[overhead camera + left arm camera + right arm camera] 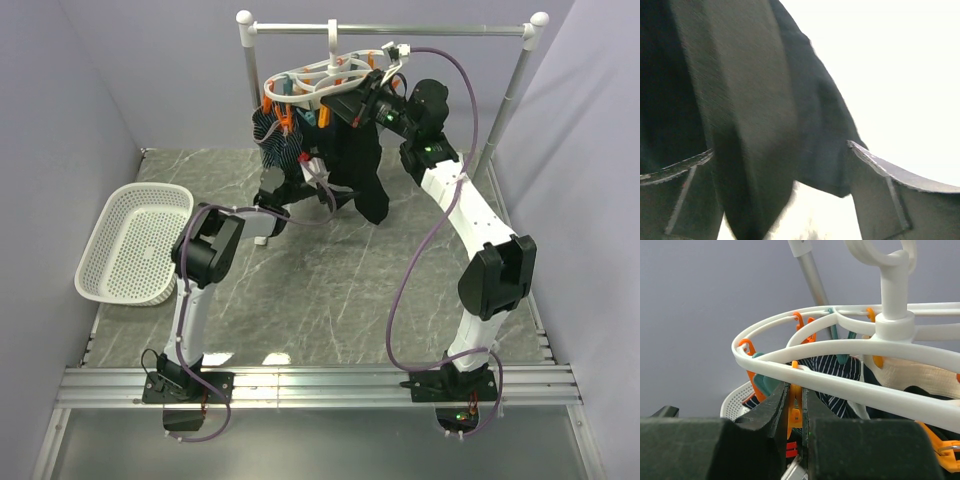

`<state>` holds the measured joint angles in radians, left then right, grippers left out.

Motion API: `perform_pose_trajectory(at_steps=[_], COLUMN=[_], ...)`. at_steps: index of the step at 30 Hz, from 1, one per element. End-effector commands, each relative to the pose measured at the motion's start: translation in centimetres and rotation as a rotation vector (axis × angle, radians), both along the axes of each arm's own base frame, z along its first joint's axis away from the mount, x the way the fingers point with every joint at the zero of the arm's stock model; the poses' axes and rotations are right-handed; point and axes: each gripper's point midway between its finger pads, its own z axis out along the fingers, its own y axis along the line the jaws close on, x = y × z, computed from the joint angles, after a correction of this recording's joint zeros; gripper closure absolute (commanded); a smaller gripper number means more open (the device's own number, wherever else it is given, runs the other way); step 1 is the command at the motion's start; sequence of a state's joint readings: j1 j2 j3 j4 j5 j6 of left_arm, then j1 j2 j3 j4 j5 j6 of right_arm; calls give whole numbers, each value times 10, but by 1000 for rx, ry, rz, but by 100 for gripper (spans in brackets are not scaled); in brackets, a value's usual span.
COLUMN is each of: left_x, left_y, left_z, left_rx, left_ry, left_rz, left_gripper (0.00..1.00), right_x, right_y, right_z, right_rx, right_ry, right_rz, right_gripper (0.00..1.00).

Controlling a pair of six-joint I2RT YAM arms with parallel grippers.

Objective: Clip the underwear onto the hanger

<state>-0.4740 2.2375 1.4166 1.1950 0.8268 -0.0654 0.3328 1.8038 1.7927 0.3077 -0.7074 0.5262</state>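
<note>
Clipping step, by the look: R gripper pinches orange peg on hanger. L gripper fingers spread, underwear hangs btw them, unclamped, under hanger. Next you prob. need cloth edge in peg mouth, then release.

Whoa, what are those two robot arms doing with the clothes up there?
They're hanging up laundry. The right arm's fingers are squeezing an orange peg on the white hanger, which hangs from a metal rail. The left arm's fingers are open around the bottom of the black underwear dangling below the hanger. A striped garment hangs beside it. I can't tell if the underwear is clipped yet.
</note>
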Motion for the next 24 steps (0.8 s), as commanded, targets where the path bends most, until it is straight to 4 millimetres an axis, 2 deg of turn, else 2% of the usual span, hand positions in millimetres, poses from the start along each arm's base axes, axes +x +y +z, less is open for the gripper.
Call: perform_pose_trajectory(at_steps=[1,6,9,10,12,14,16,17,18,20,21,22,23,24], left_x=[-13,-29,-32,-30,-24,-21,-19,-19,-20,-24,-26,-29,-30,-33], left_y=[17,22,21,21,22,22,23,23,25,25,31,29,31,36], left_z=[31,31,43,50,56,64,69,70,82,77,95,85,88,105], left_rx=[12,27,-3,-16,-31,-41,-32,-26,-33,-5,-15,14,20,-2], left_ry=[-96,-88,-113,-116,-86,-91,-78,-67,-69,-9,-21,37,59,72], left_rz=[-56,-88,-74,-68,-44,-22,-12,-12,8,15,57,71,90,122], left_gripper=[11,24,42,53,63,82,95,96,97,100,100,100,100,100], right_x=[-14,-11,-9,-9,-8,-7,-5,-5,-2,1,4,7,8,11], right_y=[-4,-8,-8,-8,-8,-10,-10,-11,-11,-13,-15,-17,-17,-20], right_z=[40,41,41,40,40,40,38,38,37,33,31,32,32,29], right_rx=[41,43,46,48,48,47,39,36,29,14,2,1,-6,-16], right_ry=[-123,-127,-124,-120,-122,-126,-131,-133,-136,-125,-133,-131,-129,-126], right_rz=[41,32,27,27,23,14,5,-2,-14,-35,-53,-83,-96,-114], right_gripper=[100,100,100,100,100,100,100,100,100,100,100,100,100,100])
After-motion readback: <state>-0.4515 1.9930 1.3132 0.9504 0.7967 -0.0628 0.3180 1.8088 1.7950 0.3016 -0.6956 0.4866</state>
